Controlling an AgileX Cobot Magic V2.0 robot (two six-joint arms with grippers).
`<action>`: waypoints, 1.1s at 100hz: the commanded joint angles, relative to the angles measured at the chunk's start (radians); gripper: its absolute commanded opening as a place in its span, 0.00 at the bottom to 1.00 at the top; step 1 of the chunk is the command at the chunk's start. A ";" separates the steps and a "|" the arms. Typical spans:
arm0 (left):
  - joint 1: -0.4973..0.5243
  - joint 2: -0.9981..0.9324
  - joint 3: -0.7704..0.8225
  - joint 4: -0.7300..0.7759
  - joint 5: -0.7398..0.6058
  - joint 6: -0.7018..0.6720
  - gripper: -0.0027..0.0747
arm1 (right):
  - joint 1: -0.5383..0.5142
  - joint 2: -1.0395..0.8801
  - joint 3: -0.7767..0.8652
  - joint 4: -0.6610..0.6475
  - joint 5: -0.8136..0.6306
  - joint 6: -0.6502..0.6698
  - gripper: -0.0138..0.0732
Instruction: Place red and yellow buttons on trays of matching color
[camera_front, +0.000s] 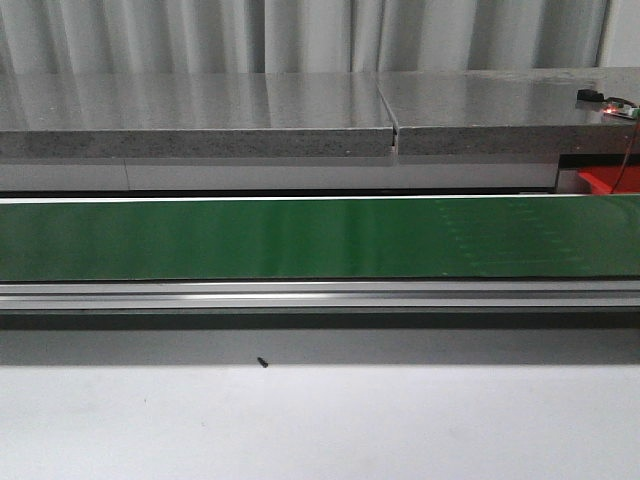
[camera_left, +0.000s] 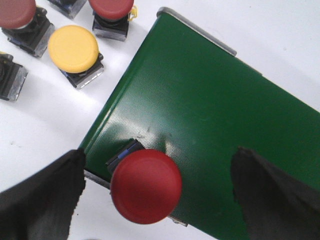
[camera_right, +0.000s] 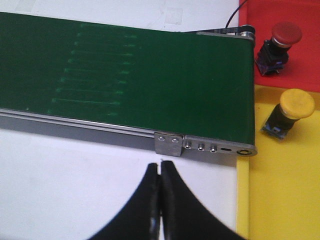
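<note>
In the left wrist view a red button (camera_left: 145, 185) stands at the end of the green belt (camera_left: 210, 125), between the wide-apart fingers of my open left gripper (camera_left: 159, 187), touching neither. Beside the belt wait a yellow button (camera_left: 74, 49) and two red buttons (camera_left: 111, 9) (camera_left: 16, 12). In the right wrist view my right gripper (camera_right: 160, 167) is shut and empty over the white table, near the belt's end. A red button (camera_right: 285, 34) stands on the red tray (camera_right: 295, 65) and a yellow button (camera_right: 296, 105) on the yellow tray (camera_right: 280, 200).
The green conveyor belt (camera_front: 320, 238) runs across the front view with its metal rail (camera_front: 320, 293) in front; neither arm shows there. A grey stone shelf (camera_front: 300, 115) lies behind. A dark button body (camera_left: 10, 80) sits at the left wrist view's edge.
</note>
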 joint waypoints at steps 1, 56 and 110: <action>-0.005 -0.058 -0.043 0.003 -0.036 0.001 0.78 | 0.002 -0.002 -0.023 0.007 -0.055 -0.003 0.08; 0.060 -0.108 -0.139 0.215 0.142 0.078 0.78 | 0.002 -0.002 -0.023 0.007 -0.055 -0.003 0.08; 0.145 -0.015 -0.117 0.337 0.057 0.080 0.78 | 0.002 -0.002 -0.023 0.007 -0.055 -0.003 0.08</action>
